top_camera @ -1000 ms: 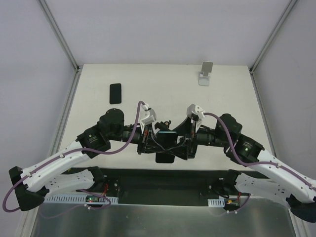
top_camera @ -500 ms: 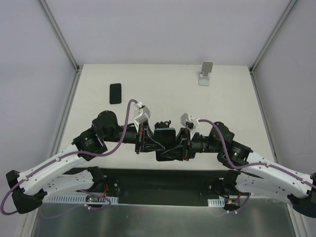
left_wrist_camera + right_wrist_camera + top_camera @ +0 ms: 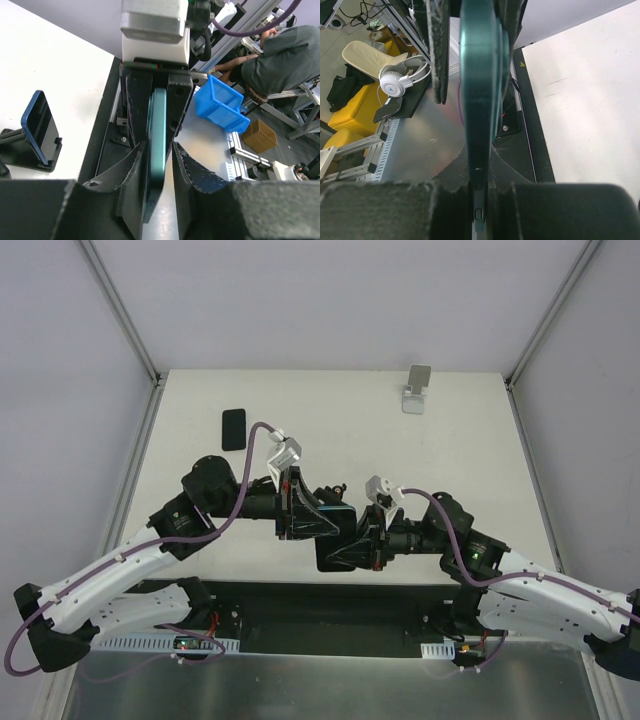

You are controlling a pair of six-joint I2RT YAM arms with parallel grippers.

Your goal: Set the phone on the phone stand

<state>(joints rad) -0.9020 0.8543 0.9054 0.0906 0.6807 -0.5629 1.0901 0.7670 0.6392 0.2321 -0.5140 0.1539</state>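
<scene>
You have the teal phone (image 3: 159, 135) in the air between the two arms, above the near edge of the bench (image 3: 400, 460), about in the middle between left and right. The phone stand (image 3: 417, 390) is at the far right, well apart from it.

The right claw (image 3: 479, 170) is clamped on one end of the phone and presses its two flat faces. The left claw (image 3: 159, 150) is around the other end, parted only narrowly. In the right wrist view one of its fingers shows a gap to the phone. Whether the other finger touches it, I cannot tell.

The first risk, in my judgement, is the separation. If you pull the right arm away while the left fingers are this close, a finger can catch the phone and turn it inside the right grip, or drag it out. Let the left claw go wider, and take it straight back along the phone.

The second risk is the grip itself. Only one end is held and the faces look smooth, so a quick swing toward the stand can make the phone pivot or slip. Here it would fall at the bench edge, maybe onto the arm bases.

At the stand, a rotated phone can miss the ledge or push the small stand over.
</scene>
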